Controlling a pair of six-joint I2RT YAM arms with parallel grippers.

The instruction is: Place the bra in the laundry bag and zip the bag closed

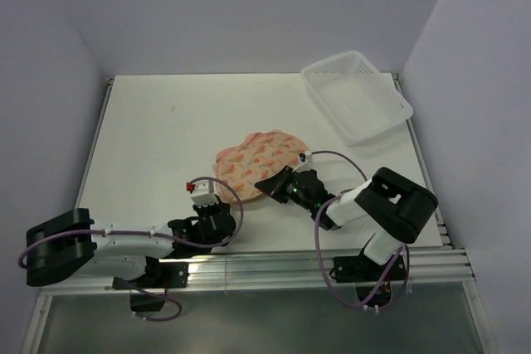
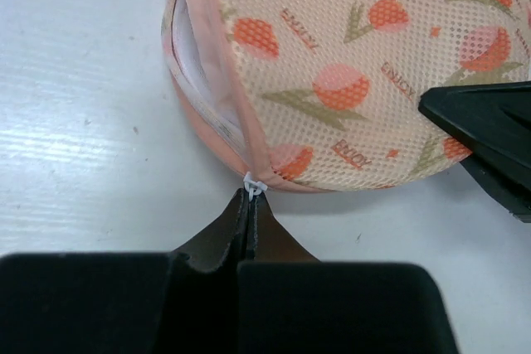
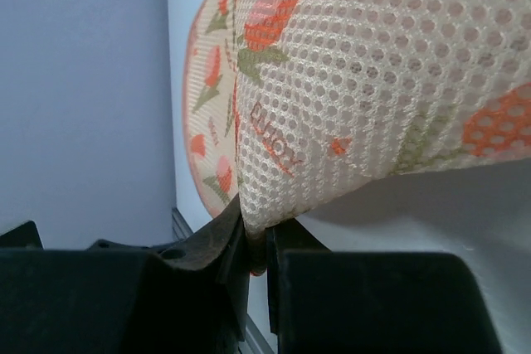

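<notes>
We have our left hand (image 2: 249,203) pinched tight on the white zipper pull (image 2: 253,182), and our right hand (image 3: 255,242) clamps the edge of the laundry bag (image 3: 373,80) on the surface (image 2: 83,122).

Bright, even, diffuse light; faint soft shadows; wrist close-ups sharp, foreground silhouetted.

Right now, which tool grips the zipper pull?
The left tool, shut on the small white zipper pull; the right tool pinches the cream tulip-print mesh laundry bag.
</notes>
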